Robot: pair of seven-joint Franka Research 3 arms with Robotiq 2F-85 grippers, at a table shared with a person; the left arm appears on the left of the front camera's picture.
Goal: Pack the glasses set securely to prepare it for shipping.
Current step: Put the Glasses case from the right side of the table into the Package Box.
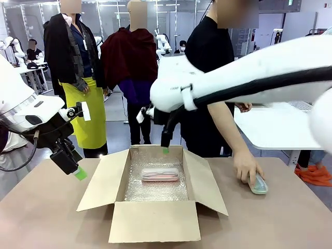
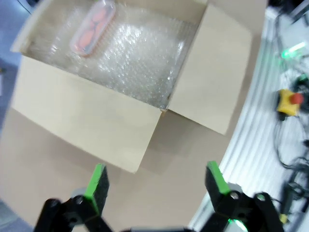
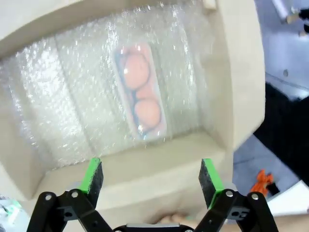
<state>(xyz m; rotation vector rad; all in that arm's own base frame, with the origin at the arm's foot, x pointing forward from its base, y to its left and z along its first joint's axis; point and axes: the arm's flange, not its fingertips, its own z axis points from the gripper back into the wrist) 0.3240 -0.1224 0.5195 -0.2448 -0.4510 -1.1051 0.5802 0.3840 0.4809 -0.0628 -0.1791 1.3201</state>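
Brown cardboard box (image 1: 154, 220) holds the pink translucent glasses case (image 1: 160, 175), mint green case (image 1: 259, 185) far right under a person's hand (image 1: 248, 167) — likely light, slick, stiff, best pinched across the width — left gripper (image 1: 79, 174) and right gripper (image 1: 166, 150) gape empty.

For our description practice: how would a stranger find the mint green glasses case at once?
Find the open cardboard box mid-table. On the bare tabletop to its right, a person's hand rests on the mint green case. Unlike the pink case, it lies outside the box.
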